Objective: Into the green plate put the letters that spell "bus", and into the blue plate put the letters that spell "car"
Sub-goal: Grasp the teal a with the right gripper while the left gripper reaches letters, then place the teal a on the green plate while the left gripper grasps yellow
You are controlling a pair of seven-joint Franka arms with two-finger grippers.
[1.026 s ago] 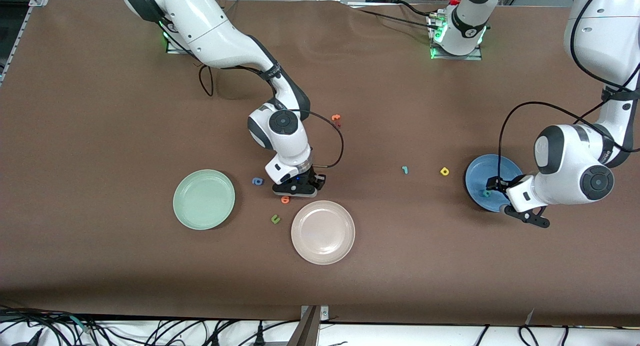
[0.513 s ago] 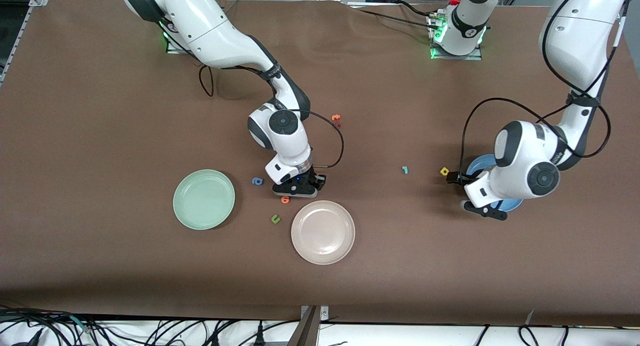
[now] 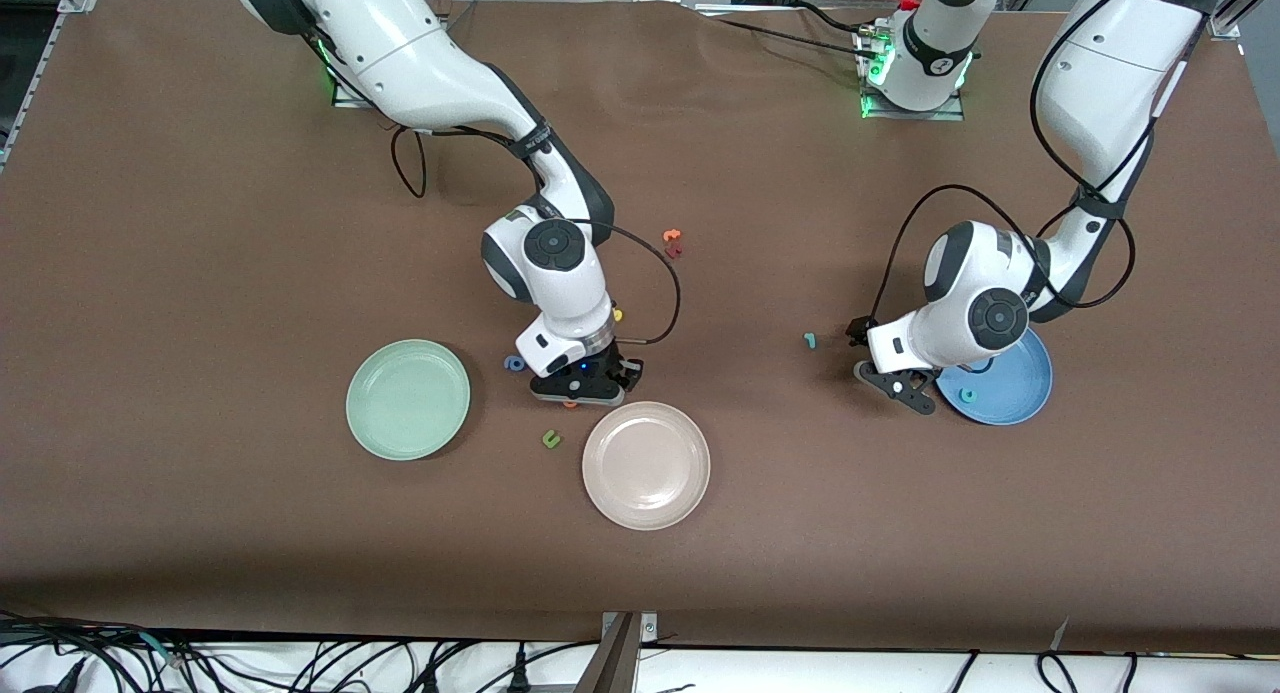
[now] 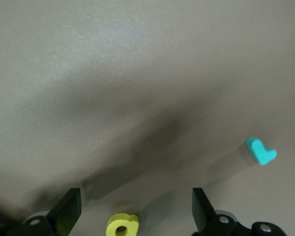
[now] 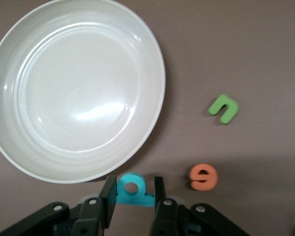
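While right gripper [image 5: 132, 199] pinches teal "b" [image 5: 133, 190], left gripper [image 4: 132, 211] gapes over yellow "a" [image 4: 122, 226]; your risks: thin foam slipping, nudging orange letter [image 5: 203, 177].

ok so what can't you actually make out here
- teal "b": front view, hidden under the right gripper
- yellow "a": front view, hidden under the left gripper; left wrist view, cut by the edge
- yellow piece by the right arm: front view, mostly hidden, shape unreadable

A high front camera faces both arms across the table [image 3: 200, 223]. Each wrist camera looks straight down, close to the tabletop. The right wrist view shares the white plate [image 5: 78, 88] [image 3: 646, 465] with it.
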